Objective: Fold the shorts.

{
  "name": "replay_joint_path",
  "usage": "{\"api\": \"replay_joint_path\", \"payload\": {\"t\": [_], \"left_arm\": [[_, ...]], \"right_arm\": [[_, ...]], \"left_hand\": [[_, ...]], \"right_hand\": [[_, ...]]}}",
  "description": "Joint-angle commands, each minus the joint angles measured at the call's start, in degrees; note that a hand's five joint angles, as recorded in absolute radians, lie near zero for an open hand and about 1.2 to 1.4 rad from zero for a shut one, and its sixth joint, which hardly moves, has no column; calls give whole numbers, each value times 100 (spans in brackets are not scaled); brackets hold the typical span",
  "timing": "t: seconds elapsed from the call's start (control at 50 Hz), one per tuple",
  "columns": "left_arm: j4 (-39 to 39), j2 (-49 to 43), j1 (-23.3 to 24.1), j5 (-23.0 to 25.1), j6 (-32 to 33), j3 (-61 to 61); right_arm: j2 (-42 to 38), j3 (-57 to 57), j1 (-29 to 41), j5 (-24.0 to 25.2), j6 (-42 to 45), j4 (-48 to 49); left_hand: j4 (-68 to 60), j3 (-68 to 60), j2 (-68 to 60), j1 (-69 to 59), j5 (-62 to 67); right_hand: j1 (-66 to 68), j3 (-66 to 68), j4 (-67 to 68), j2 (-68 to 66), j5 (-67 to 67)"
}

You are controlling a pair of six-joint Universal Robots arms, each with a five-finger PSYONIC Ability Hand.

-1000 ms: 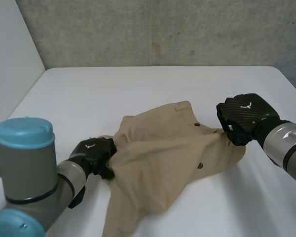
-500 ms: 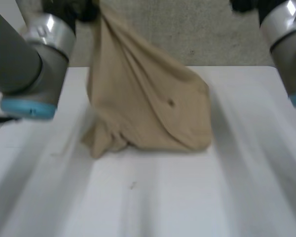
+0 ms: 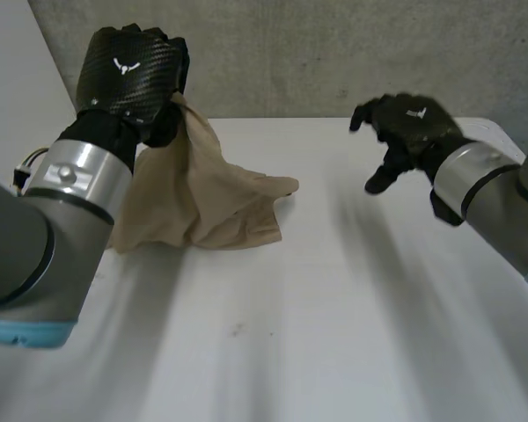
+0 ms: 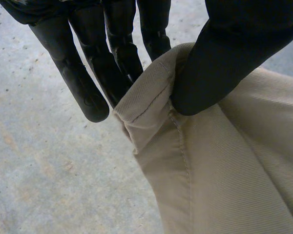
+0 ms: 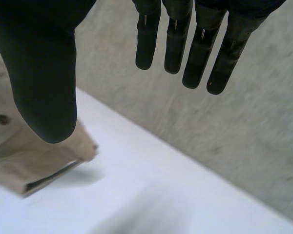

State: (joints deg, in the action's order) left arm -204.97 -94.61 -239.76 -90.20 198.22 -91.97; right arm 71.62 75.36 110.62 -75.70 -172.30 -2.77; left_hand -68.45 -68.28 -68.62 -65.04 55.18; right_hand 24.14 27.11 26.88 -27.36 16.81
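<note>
Shorts (image 3: 202, 207) of tan cloth are held up at one end by the left hand (image 3: 130, 81), which is poised high above the far left part of the white table (image 3: 334, 316). From that hand the cloth is draped downward. Its lower part is heaped in loose folds on the table surface, with one flap stretched out toward the middle of the table.

In the left wrist view a stitched edge (image 4: 151, 105) of the shorts is seen pinched between the thumb (image 4: 224, 63) and the fingers (image 4: 119, 48) of that hand, so the cloth is firmly grasped.

The right hand (image 3: 409, 123) is held in the air over the far right part of the table, well apart from the shorts. Its fingers are spread and relaxed, and nothing is grasped by it. In the right wrist view those fingers are seen straight, with the thumb set apart from them. Beyond the thumb, part of the shorts with a dark button (image 5: 1, 119) is seen lying on the table. A grey wall (image 3: 334, 53) is seen behind the table.
</note>
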Motion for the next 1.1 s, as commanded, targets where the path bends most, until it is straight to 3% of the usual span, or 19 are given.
{"api": "replay_joint_path", "payload": {"t": [0.02,0.2,0.52,0.58,0.6,0.62,0.64,0.76,0.78,0.82,0.88,0.9,0.92,0.94,1.02,1.1], "left_arm": [[167,460,122,-15,243,-260],[422,531,333,-51,340,-269],[581,1163,474,-68,322,-383],[581,1234,483,-68,296,-427],[572,1243,483,-68,305,-435],[572,1269,492,-68,305,-462],[572,1269,483,-68,305,-471],[590,1173,395,-68,331,-506],[598,1138,317,-68,340,-532],[616,1059,202,-68,340,-585],[730,865,-96,-68,410,-646],[782,847,-149,-68,428,-655],[826,821,-185,-68,445,-664],[940,795,-220,-68,463,-690],[1300,829,-264,-68,446,-839],[1591,847,-212,-68,410,-980]], "right_arm": [[-403,-206,21,442,-743,-356],[-1123,-636,328,627,-998,-277],[-3301,-2252,812,495,-1060,980],[-3637,-2561,839,469,-1069,998],[-3681,-2614,839,451,-1060,998],[-3742,-2710,839,382,-1034,998],[-3743,-2737,830,337,-1007,989],[-3040,-2518,663,-138,-858,892],[-2196,-2117,471,-320,-449,831],[-1900,-1939,400,-348,-244,822],[-496,-1211,110,-410,1018,673],[-491,-1208,109,-410,1023,673],[144,-947,48,-454,1789,255],[316,-875,30,-463,2005,42],[678,-725,12,-463,2509,-602],[845,-418,30,-454,2965,-1944]], "left_hand": [[-1155,-1172,-1138,-1496,1482],[-1155,-1172,-1138,-1496,1482],[-1155,-1172,-1138,-1496,1482],[-1155,-1172,-1138,-1496,1482],[-1155,-1172,-1138,-1496,1482],[-1155,-1172,-1138,-1496,1482],[-1155,-1172,-1138,-1496,1482],[-1155,-1172,-1138,-1496,1482],[-1155,-1172,-1138,-1496,1482],[-1155,-1172,-1138,-1496,1482],[-1155,-1172,-1138,-1496,1482],[-1155,-1172,-1138,-1496,1482],[-1155,-1172,-1138,-1496,1482],[-1155,-1172,-1138,-1496,1482],[-1155,-1172,-1138,-1496,1482],[-1155,-1172,-1138,-1496,1482]], "right_hand": [[310,13,36,12,43],[327,30,53,-5,60],[595,297,321,-273,328],[1935,1638,1661,-1613,1669],[3058,2760,2783,-2735,2791],[5561,5263,5287,-5239,5294],[5586,5288,5312,-5264,5319],[5586,5289,5312,-5264,5319],[5586,5289,5312,-5264,5319],[5586,5289,5312,-5264,5319],[5586,5289,5312,-5264,5319],[5586,5289,5312,-5264,5319],[5586,5289,5312,-5264,5319],[5586,5289,5312,-5264,5319],[5586,5289,5312,-5264,5319],[5586,5289,5312,-5264,5319]]}}
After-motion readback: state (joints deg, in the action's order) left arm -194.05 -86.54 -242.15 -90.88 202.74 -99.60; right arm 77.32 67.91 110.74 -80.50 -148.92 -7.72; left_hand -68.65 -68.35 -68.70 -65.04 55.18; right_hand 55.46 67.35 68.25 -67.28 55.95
